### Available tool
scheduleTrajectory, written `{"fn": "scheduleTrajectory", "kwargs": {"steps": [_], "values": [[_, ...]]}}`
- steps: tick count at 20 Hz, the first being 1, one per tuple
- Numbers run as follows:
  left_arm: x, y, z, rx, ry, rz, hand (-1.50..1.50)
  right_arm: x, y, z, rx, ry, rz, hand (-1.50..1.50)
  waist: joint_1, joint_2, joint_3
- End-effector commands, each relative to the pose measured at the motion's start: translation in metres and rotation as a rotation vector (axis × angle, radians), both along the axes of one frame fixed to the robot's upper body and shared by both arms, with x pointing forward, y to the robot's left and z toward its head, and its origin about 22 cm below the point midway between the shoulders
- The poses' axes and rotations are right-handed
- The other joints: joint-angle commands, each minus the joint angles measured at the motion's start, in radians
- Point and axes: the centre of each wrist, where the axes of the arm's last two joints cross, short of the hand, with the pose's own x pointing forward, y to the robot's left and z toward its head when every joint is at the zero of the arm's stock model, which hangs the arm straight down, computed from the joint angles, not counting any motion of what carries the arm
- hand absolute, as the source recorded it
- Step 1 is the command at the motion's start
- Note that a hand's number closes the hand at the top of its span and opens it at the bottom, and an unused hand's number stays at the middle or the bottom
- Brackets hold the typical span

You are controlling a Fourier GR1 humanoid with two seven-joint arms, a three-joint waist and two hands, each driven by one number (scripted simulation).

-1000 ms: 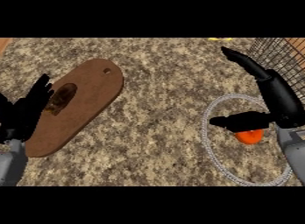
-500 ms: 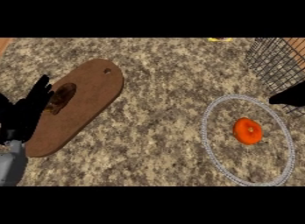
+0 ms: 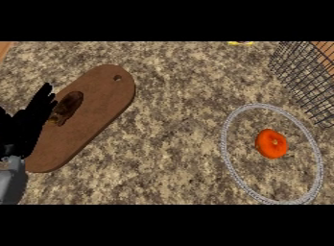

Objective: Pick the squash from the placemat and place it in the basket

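Orange squash (image 3: 272,143) sits inside the round wire-rimmed placemat (image 3: 230,153) near the worktop's (image 3: 177,96) right edge, a bit beyond the ring's centre, nothing touching it. Black wire basket (image 3: 308,79) stands at the far right corner, just beyond the placemat rim, not touching the squash. Left robot hand (image 3: 24,124) shows at the worktop's left edge, fingers straight and spread upward, holding nothing, resting over the near-left side of a brown oval cutting board (image 3: 102,108). Board lies diagonally on the left half of the worktop, hole at its far end, with a dark brown item (image 3: 65,108) on it partly hidden by the fingers; can't tell what it is. Small yellow object (image 3: 241,43) at the far edge, mostly cut off. Right robot hand is out of frame
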Motion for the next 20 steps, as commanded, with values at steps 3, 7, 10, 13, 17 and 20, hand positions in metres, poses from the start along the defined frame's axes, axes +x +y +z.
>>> {"fn": "scheduleTrajectory", "kwargs": {"steps": [3,7,10,13,17,20], "values": [[-0.001,-0.011,-0.005,-0.002,-0.003,0.009,0.0,-0.019,-0.04,0.006,0.095,0.089,0.042,-1.5,-0.006,0.002,0.001],[0.009,-0.006,0.015,-0.011,-0.005,0.02,0.0,-0.045,-0.062,-0.023,0.163,0.032,0.04,-1.5,-0.016,0.002,0.003],[0.01,0.004,0.002,-0.004,0.003,0.015,0.0,-0.061,-0.062,-0.034,0.219,-0.035,0.026,-1.5,-0.014,0.003,0.002],[-0.007,0.013,-0.002,0.007,-0.006,-0.009,0.0,-0.078,-0.073,-0.061,0.248,-0.048,0.037,-1.5,-0.011,0.003,0.002],[0.011,-0.001,0.002,-0.02,-0.001,-0.008,0.0,-0.081,-0.06,-0.114,0.242,-0.058,0.024,-1.5,-0.004,0.007,0.003],[0.017,0.0,0.01,-0.017,0.011,-0.005,0.0,-0.068,-0.054,-0.133,0.256,-0.103,0.011,-1.5,0.005,0.007,0.002]]}}
